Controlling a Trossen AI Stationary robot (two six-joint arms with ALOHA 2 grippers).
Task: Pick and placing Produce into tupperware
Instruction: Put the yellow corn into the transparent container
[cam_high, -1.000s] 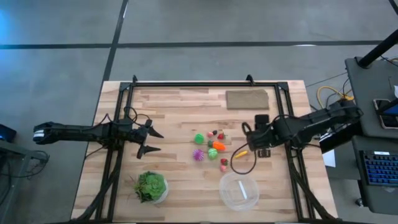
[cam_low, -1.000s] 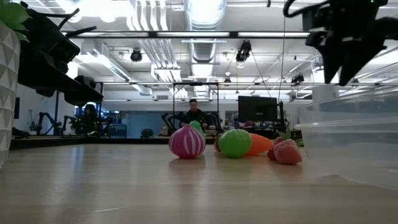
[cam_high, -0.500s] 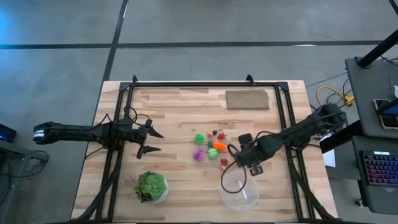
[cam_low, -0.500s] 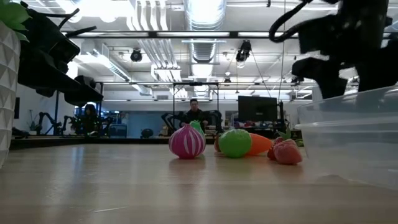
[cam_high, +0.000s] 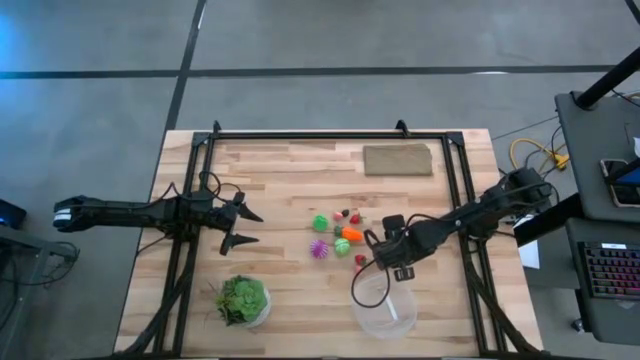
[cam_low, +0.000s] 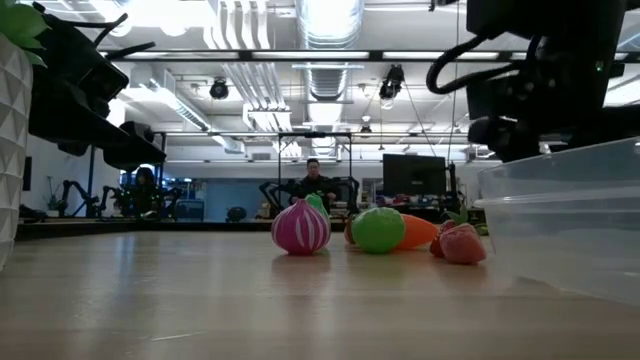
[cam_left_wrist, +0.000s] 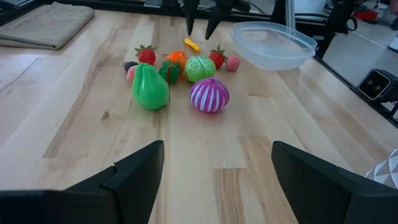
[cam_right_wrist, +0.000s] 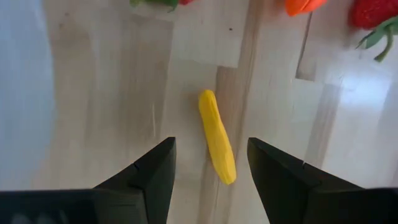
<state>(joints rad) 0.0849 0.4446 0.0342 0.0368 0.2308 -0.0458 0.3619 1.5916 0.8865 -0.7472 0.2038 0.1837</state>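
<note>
The produce (cam_high: 340, 238) is a cluster of tiny toy fruits and vegetables at mid-table, also seen in the left wrist view (cam_left_wrist: 180, 68) and the low view (cam_low: 380, 230). A small yellow piece (cam_right_wrist: 217, 137) lies flat on the wood apart from the cluster, toward the tupperware. My right gripper (cam_right_wrist: 211, 146) is open and points down over it, one finger on each side, not touching it. The clear round tupperware (cam_high: 385, 308) stands near the table's near edge. My left gripper (cam_high: 245, 227) waits open at the table's left.
A white bowl of leafy greens (cam_high: 243, 300) stands near the near edge, left of the tupperware. A tan cloth (cam_high: 398, 159) lies at the far right. A black frame (cam_high: 330, 133) runs around the table. Bare wood lies between my left gripper and the produce.
My right gripper has moved toward the table's near edge and left, and has come down over the yellow piece, which it now covers in the high view. The produce and the tupperware have stayed in place.
</note>
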